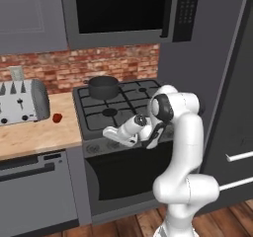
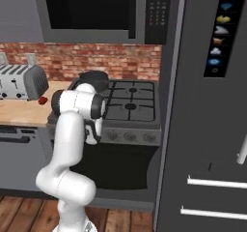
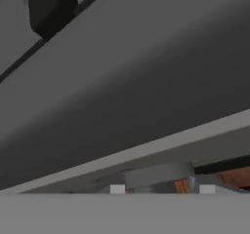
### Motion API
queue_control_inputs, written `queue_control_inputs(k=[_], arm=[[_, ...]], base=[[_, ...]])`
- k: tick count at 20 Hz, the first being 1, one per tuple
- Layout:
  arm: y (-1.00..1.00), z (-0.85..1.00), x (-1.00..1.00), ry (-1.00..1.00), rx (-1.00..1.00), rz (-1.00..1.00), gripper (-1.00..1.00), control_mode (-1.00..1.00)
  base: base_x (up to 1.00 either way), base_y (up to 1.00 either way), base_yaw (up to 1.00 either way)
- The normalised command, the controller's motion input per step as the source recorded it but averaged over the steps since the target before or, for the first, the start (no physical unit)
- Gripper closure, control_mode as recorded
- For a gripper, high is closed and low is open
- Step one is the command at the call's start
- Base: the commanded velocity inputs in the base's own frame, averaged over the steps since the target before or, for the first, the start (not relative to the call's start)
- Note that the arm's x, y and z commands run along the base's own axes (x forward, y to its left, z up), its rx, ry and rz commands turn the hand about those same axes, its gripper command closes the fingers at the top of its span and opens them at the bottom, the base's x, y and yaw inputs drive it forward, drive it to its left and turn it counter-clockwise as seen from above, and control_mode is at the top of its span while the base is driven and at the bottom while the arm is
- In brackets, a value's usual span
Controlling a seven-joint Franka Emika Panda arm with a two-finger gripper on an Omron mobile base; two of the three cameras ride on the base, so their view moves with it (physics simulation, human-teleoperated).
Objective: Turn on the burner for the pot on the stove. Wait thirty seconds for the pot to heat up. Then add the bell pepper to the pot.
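Hand (image 1: 109, 132) at the stove (image 1: 123, 132) front knob row; finger state cannot be told. Pot (image 1: 103, 87) on rear-left burner. Pepper (image 1: 57, 117) on tabletop (image 1: 29, 135) beside toaster (image 1: 22, 101).

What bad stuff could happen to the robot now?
The tool sits right against the stove's front knob row, where the knobs look alike, so it might turn the wrong one and the pot stays cold. The bell pepper lies beside the toaster, so reaching for it might bump that.
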Motion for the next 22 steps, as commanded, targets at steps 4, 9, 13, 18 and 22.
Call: queue_control_inputs(k=[4, 9, 13, 18, 22], arm=[[1.0, 0.6, -0.46, 0.0, 0.03, 0.17, 1.0, -1.0], [1.0, 0.65, -0.36, 0.0, 0.06, 0.17, 1.0, -1.0], [1.0, 0.42, -0.29, 0.03, 0.16, 0.18, 1.0, -1.0], [1.0, 0.05, -0.25, 0.09, 0.33, 0.19, 1.0, -1.0], [0.73, 0.77, -0.45, -0.02, 0.29, 0.17, 1.0, -1.0]], base=[[0.0, 0.0, 0.0], [0.0, 0.0, 0.0], [0.0, 0.0, 0.0], [0.0, 0.0, 0.0], [0.0, 0.0, 0.0]])
